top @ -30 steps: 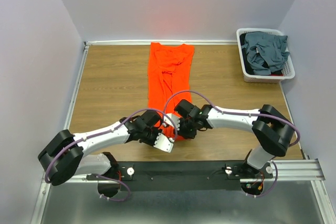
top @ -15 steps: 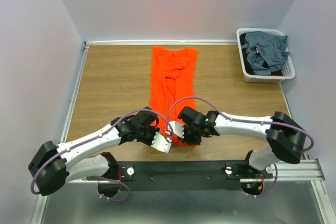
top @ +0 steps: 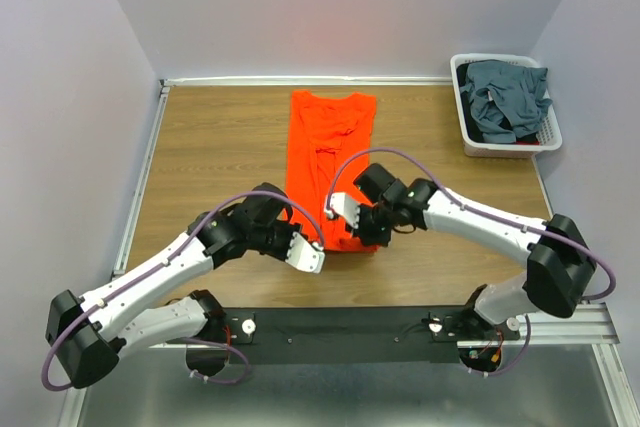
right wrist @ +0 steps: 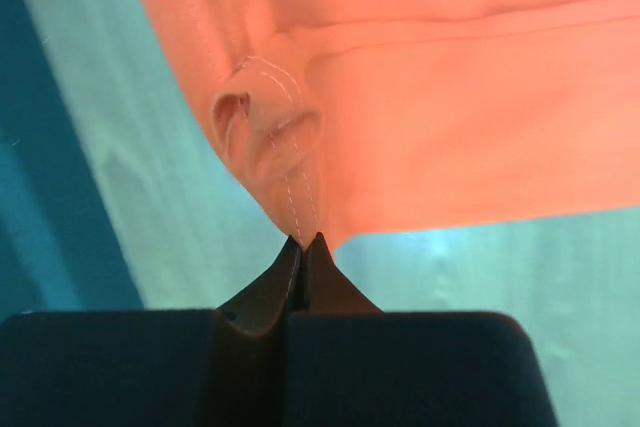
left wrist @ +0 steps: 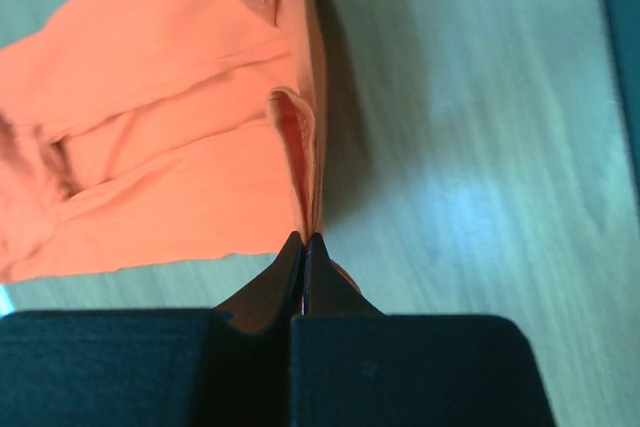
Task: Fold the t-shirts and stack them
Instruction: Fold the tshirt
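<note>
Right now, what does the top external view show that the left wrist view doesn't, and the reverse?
Only the top external view: the white basket of grey shirts at the far right, and the whole length of the orange shirt. Only the left wrist view: up close, the left gripper shut on the shirt's edge, with the cloth drawn up into a fold. Both: the orange shirt lying on the wooden table.

A lab robot cell, by the look of it; plain white walls [top: 350, 7] box in a wooden table [top: 220, 147]; left arm [top: 150, 277] and right arm [top: 490, 222] bolted to a black rail [top: 350, 327].
</note>
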Available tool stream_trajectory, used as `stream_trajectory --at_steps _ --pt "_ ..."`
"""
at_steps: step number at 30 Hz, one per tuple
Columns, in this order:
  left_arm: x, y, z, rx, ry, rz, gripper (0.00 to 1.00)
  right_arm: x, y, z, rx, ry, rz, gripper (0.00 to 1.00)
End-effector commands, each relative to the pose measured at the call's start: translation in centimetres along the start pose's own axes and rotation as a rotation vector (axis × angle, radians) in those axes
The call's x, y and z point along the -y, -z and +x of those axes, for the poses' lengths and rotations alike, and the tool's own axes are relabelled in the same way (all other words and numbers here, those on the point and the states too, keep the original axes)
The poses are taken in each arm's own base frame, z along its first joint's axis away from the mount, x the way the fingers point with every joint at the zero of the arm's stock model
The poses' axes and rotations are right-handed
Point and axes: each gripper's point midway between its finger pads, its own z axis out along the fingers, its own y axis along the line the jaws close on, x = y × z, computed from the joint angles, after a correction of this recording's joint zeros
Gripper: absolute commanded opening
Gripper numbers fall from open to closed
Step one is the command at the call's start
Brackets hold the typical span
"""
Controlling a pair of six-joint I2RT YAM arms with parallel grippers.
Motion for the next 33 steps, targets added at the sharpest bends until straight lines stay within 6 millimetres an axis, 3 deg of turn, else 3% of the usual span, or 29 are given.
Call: stream_trajectory --at_steps 1,7,15,24,33 --pt "-2.8 0.7 -0.6 0.041 0.015 -0.079 0.00 2.2 1.3 -0.8 0.005 0.022 -0.002 0.01" --pt "-7.8 0.9 2.1 -0.004 -0.028 -0.220 0.00 6.6 2.3 -2.7 0.034 0.068 0.056 0.01" --pt "-13.3 0.7 5.3 -0.052 -0.062 -0.308 0.00 12.1 2.1 -2.4 0.020 0.070 0.087 0.01" --pt "-17.5 -0.7 8.5 -0.088 -0.102 -0.333 0.00 18.4 2.5 -2.4 0.019 0.072 0.140 0.00" --pt "-20.6 -2.2 11.5 -0.108 -0.108 -0.341 0.00 23.1 0.7 -1.8 0.004 0.059 0.149 0.01"
